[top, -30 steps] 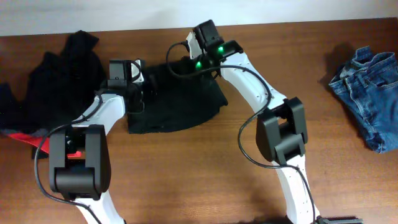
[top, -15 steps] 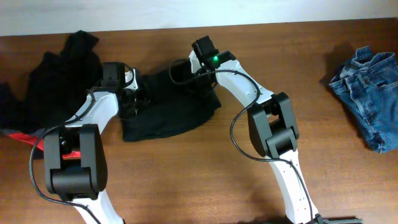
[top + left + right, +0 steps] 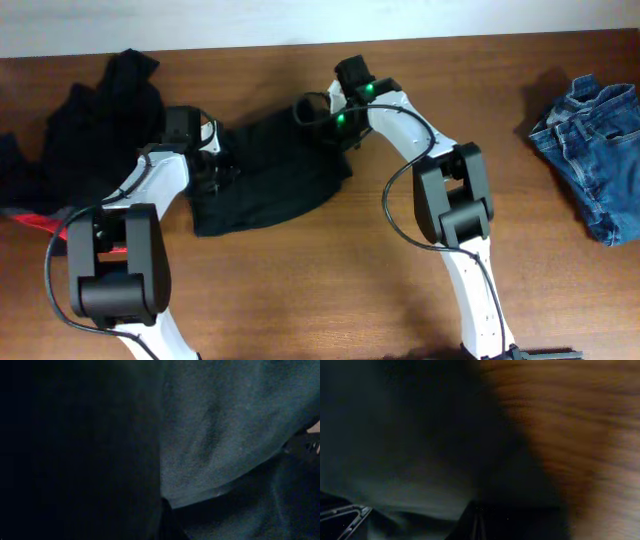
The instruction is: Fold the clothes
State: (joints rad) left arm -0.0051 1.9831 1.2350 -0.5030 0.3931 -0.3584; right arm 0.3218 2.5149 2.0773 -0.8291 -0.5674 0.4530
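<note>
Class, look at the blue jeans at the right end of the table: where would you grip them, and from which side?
Probably the bunched far edge of the jeans, approached from above. They lie crumpled on the table, so a raised fold there should be easiest to pinch.

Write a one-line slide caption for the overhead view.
Left arm and right arm work a black garment mid-table; dark clothes pile left, blue jeans right.

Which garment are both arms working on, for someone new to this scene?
On the brown wooden table, look mid-left between the white left arm and right arm. A black garment is held there by both grippers, folded and bunched; the black pile at far left is crumpled with a red band, and the jeans at far right are blue denim.
</note>
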